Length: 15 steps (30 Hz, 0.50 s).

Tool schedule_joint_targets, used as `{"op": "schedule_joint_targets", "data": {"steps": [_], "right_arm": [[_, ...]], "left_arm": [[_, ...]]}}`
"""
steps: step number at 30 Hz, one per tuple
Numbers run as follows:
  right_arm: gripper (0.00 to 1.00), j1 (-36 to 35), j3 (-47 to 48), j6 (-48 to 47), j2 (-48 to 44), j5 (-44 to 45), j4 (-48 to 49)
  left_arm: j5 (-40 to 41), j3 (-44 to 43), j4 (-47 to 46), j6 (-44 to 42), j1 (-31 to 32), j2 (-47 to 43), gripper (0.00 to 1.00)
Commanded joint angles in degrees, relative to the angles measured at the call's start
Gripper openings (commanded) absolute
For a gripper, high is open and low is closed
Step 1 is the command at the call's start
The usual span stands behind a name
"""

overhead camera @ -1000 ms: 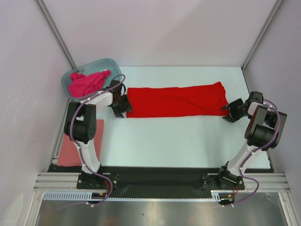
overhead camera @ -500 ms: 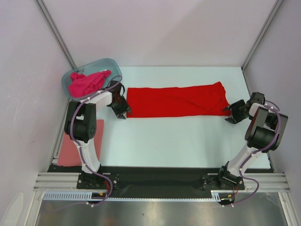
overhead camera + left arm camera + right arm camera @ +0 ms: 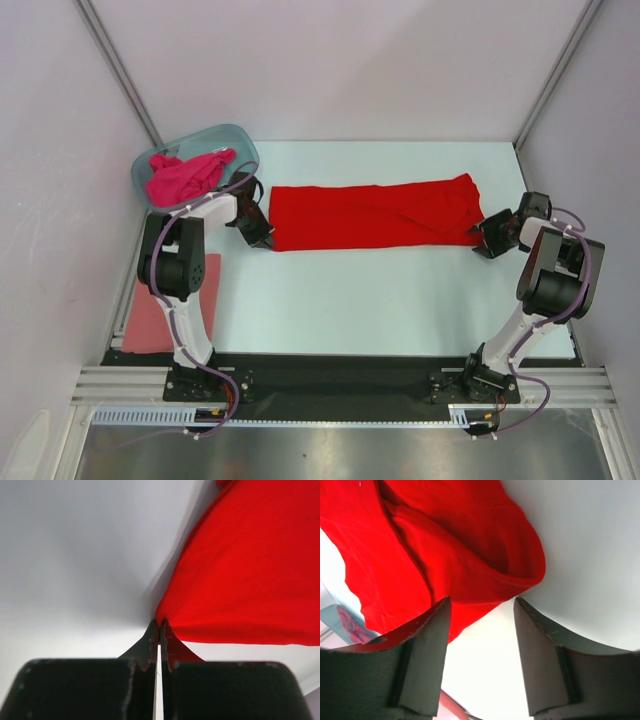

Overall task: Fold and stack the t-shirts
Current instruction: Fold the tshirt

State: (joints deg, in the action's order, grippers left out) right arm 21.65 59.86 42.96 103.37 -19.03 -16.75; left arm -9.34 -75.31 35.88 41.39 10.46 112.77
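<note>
Now the red shirt (image 3: 375,213) is lying as a long folded strip across the middle of the bench (image 3: 380,300). The left pincer (image 3: 160,630) is pinching its left corner, having just snapped together from a wide spread. At the other end the right pincer (image 3: 480,607) is staying spread, straddling the rounded fold without gripping it. With one end secured, the next fold is probably waiting on that right grip. Farther out, the magenta shirt (image 3: 185,175) is sitting crumpled in the tub (image 3: 238,133), and the salmon shirt (image 3: 155,320) is lying flat at the bench's near left edge
</note>
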Motion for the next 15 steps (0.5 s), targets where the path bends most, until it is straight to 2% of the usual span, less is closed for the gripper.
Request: {"op": "schedule_joint_targets", "data": {"steps": [1,8,15], "right_arm": [[0.55,-0.73,-1.32,1.34,-0.98,4.61,2.60],[0.29,-2.31,0.08,1.69,2.18,6.11,9.54],[0.12,-5.65,10.34,0.46,10.61,6.02,13.41]], "left_arm": [[1.79,2.71,-0.37,-3.06,0.00,0.97,0.00],[1.87,9.29,-1.43,-4.38,1.93,-4.39,0.00],[1.08,14.66,-1.86,-3.24,11.67,-7.30,0.00]]}}
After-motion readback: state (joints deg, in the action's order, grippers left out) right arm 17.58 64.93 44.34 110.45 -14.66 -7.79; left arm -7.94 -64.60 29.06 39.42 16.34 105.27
